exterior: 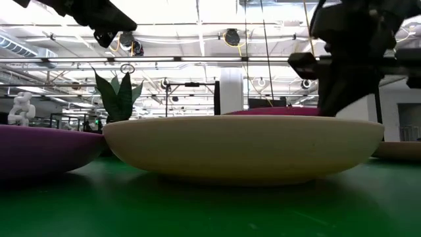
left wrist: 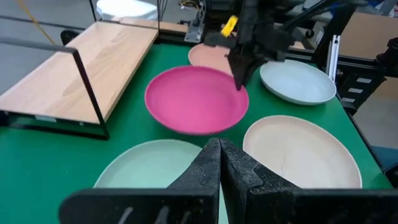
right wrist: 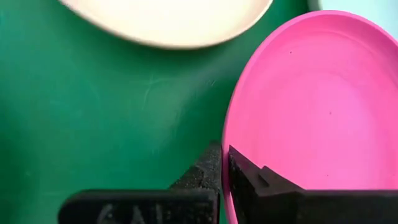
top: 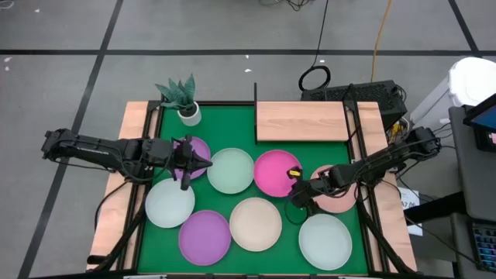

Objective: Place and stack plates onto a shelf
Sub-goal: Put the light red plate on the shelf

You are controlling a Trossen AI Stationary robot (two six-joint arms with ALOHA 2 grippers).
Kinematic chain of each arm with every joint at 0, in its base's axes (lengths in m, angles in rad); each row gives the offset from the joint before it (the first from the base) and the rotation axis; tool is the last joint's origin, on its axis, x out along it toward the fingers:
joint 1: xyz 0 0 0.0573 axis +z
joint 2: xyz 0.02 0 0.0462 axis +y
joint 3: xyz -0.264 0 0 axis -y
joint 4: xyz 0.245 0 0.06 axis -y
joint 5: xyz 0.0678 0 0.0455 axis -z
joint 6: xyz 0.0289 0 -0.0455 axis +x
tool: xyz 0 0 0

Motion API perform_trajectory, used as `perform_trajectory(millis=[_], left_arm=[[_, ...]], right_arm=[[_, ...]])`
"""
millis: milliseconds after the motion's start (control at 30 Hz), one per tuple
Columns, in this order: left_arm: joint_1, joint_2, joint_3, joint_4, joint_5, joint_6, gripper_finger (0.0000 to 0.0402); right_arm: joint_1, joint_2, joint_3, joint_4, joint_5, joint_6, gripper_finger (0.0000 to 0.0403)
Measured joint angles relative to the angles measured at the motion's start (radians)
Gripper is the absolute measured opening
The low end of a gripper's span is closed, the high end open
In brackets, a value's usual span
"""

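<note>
Several plates lie on the green mat: a purple plate [top: 195, 149], a mint one [top: 230, 170], the hot pink plate [top: 275, 172], a salmon one [top: 339, 203], a whitish one [top: 170, 203], a second purple one [top: 205, 236], a cream one [top: 256, 225] and a pale one [top: 325, 242]. The wooden shelf [top: 302, 120] lies at the far edge with its black post [top: 255, 93]. My right gripper [top: 298, 194] is shut on the hot pink plate's near right rim. My left gripper [top: 194, 164] is shut above the first purple plate, beside the mint plate [left wrist: 149, 162]. My right gripper [right wrist: 225, 152] pinches the rim of the hot pink plate [right wrist: 239, 124], one finger on the inner face and one outside the edge. It comes slanting down from the table's right. In the left wrist view the plate [left wrist: 196, 99] looks raised and tilted off the mat.
A potted plant [top: 188, 115] stands at the mat's far left corner. Wooden strips [top: 133, 124] edge the mat on both sides. The salmon plate lies under my right arm. The shelf top [left wrist: 81, 62] is bare.
</note>
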Motion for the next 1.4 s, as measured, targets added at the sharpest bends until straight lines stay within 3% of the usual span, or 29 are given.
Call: perform_trajectory(millis=[467,800,1033,1400], left_arm=[[-0.03,0.0,0.0,-0.036,0.0,-0.067,0.0003],[-0.067,0.0,0.0,-0.031,-0.018,-0.077,0.0003],[-0.08,0.0,0.0,-0.028,-0.057,-0.094,0.0003],[-0.08,0.02,0.0,-0.021,-0.091,-0.101,0.0003]], right_arm=[[0.0,-0.021,0.108,-0.203,0.108,0.09,0.0],[-0.037,-0.083,0.114,-0.321,0.261,0.139,0.0],[-0.163,-0.136,0.114,-0.387,0.393,0.138,0.0],[-0.449,-0.205,-0.007,-0.323,0.392,0.079,0.0]])
